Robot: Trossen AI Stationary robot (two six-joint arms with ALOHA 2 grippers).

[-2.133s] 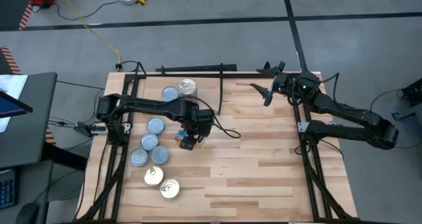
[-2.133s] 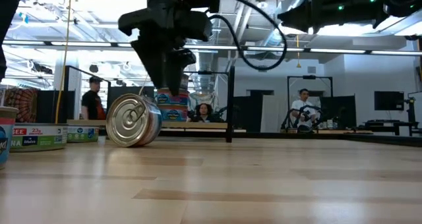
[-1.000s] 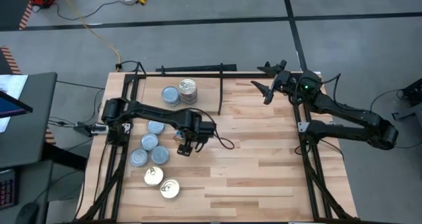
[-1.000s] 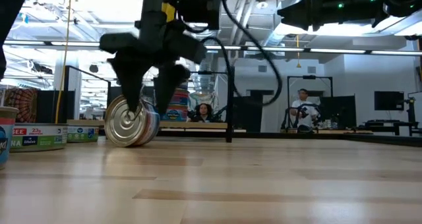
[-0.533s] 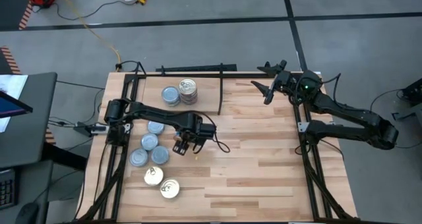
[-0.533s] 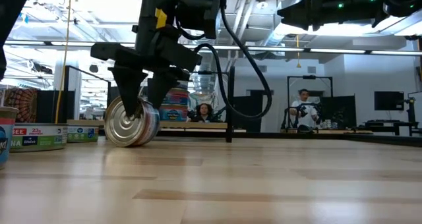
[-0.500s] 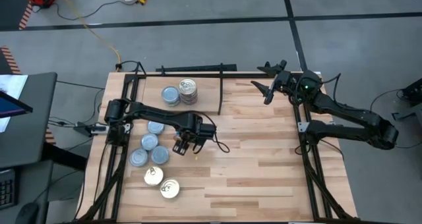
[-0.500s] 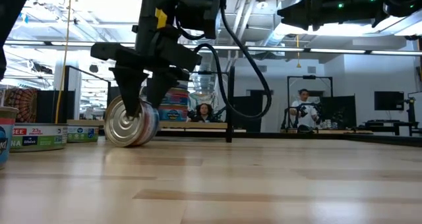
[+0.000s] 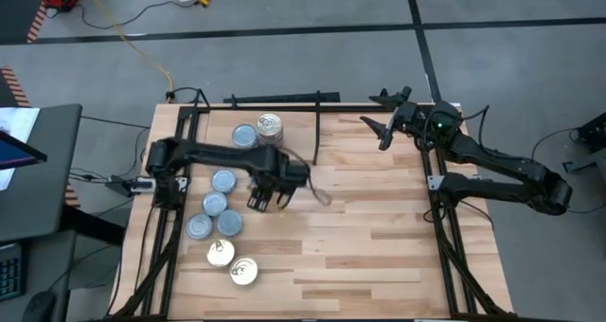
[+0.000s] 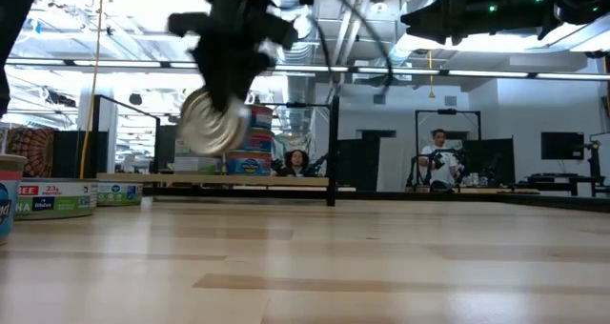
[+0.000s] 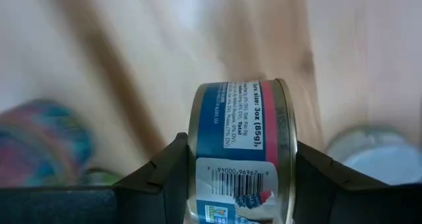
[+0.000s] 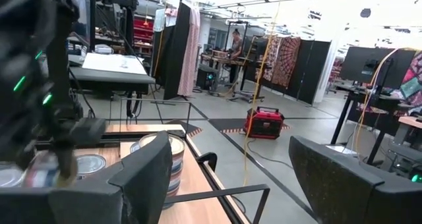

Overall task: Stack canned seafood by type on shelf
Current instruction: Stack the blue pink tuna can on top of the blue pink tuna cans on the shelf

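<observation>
While the right gripper (image 9: 379,133) waits with its fingers spread and nothing between them, off beyond the shelf's (image 9: 294,137) far right corner, the left gripper (image 10: 221,100) has closed on a gold-topped can (image 10: 212,121) and carries it clear of the table (image 10: 381,257). The wrist view shows the can (image 11: 241,151) pinched across its two flat ends, a dark finger (image 11: 168,178) pressing on each flank, so it hangs on edge, not flat.

A second ago that can stood on its rim on the wood with the fingers straddling it wide apart; since then they have drawn in onto it and the arm has risen and pulled back toward the shelf, the gripper (image 9: 263,191) now lying nearer the shelf's stacks.

The step in hand looks like the carry. Two stacks stand on the left part of the shelf, left of its divider rod (image 9: 315,133): a blue-grey one (image 9: 244,136) and, touching beside it, a gold-topped one (image 9: 270,126). The held can belongs, I judge, on the gold stack. The next move calls for turning the can flat and centring it over that stack before letting go. Six more cans wait in a loose cluster (image 9: 220,218) on the table in front of the shelf's left end.
</observation>
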